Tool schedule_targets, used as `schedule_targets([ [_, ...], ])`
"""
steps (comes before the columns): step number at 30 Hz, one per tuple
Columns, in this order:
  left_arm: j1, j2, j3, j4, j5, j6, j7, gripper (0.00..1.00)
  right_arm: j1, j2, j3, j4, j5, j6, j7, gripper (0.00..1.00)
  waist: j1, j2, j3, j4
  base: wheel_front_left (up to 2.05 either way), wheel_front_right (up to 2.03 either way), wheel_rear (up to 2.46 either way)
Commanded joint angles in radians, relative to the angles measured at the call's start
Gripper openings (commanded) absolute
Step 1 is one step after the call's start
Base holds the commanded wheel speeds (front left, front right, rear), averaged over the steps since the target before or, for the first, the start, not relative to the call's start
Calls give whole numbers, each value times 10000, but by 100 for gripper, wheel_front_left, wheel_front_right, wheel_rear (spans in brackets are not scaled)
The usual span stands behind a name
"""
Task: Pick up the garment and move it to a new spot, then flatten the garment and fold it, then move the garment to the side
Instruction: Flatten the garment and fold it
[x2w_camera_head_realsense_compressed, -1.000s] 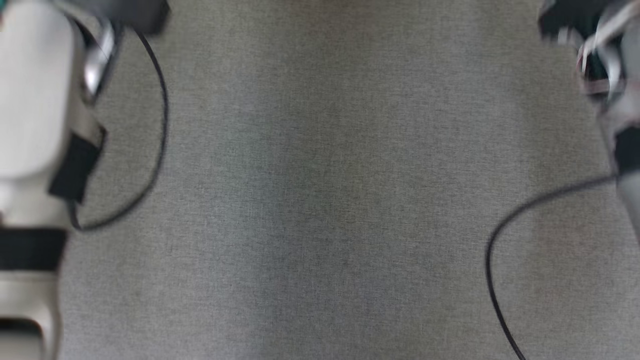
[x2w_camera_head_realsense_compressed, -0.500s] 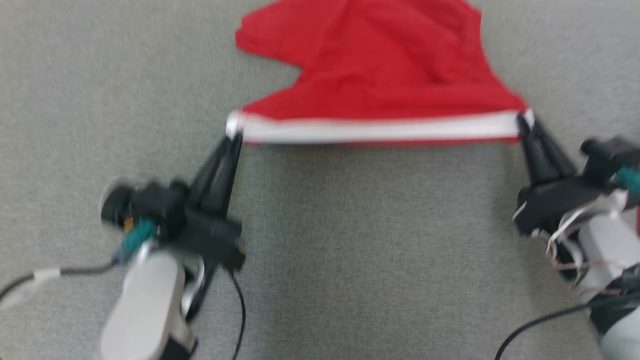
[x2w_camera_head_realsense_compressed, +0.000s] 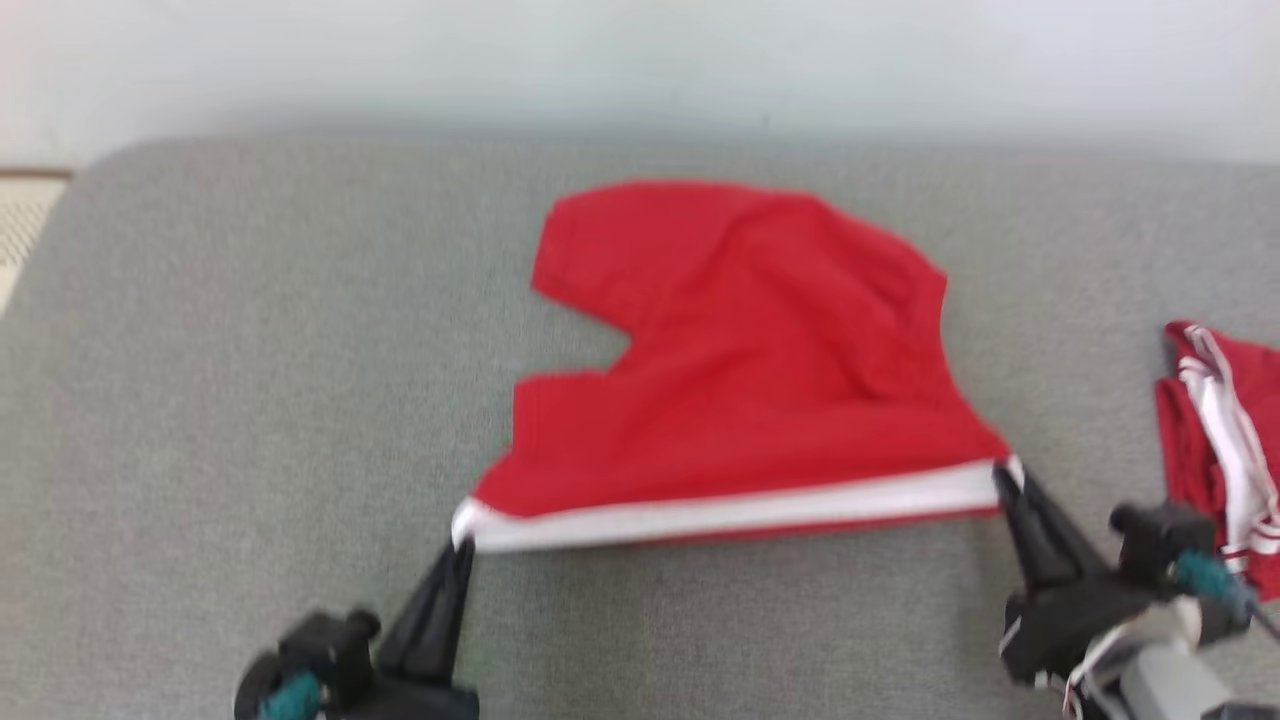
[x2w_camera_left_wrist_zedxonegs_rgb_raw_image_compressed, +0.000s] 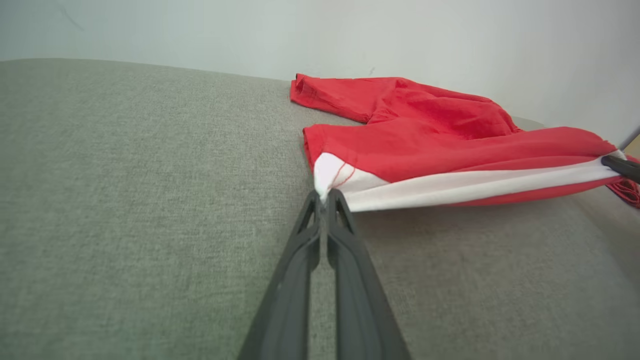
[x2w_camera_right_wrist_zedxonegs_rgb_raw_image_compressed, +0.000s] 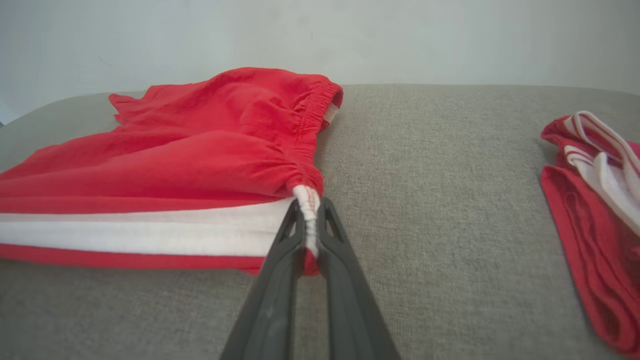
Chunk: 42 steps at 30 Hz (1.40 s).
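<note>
Two grips, unchanged across the last half second: left end effector (x2w_camera_head_realsense_compressed: 460, 552) clamped on the left end of the shorts' (x2w_camera_head_realsense_compressed: 740, 380) white band (x2w_camera_head_realsense_compressed: 740, 512), right end effector (x2w_camera_head_realsense_compressed: 1006, 482) clamped on the right end, beside the gathered waist. Band pulled straight between the two grips then as now. Near edge of the cloth raised a little off the grey worktop (x2w_camera_head_realsense_compressed: 250, 350), rest of the red fabric trailing toward the far wall (x2w_camera_head_realsense_compressed: 640, 60).

Changed instead: the viewpoint. A second ago, only bare worktop in the head view. Half a second ago, shorts at the top edge. Now shorts mid-picture, wall beyond, and a second garment (x2w_camera_head_realsense_compressed: 1215, 440), red and white, lying at the right edge, well apart. Best read as the head tilting up and the cloth travelling too.

For the task: probably the end of the carry and the start of the flattening. Rumpled at the far right, one leg askew at the far left. Likely next: drawing the band toward the near side to drag the wrinkles out, then lowering and letting go. Risk: thin band slipping from a grip, or uneven pull skewing the cloth.
</note>
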Motion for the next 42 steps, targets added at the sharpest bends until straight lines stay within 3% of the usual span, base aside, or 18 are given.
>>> schedule_targets([
  [1,439,358,292,154,-149,159,-13,0,353,-263,-351,159,31,-177,-6,0,3,2,-801,-211,0,0,0],
  [22,3040,345,201,782,28,102,-11,0,2858,321,-274,159,-239,-176,-6,0,3,2,-2206,-192,0,0,0],
  [38,3576,359,494,811,2,197,-11,0,3950,434,-479,-315,-406,-177,-8,0,3,2,-2238,-314,0,0,0],
  [42,2969,345,554,292,239,124,-11,0,3679,547,-510,-649,-222,-177,-8,0,3,2,-2072,-331,0,0,0],
])
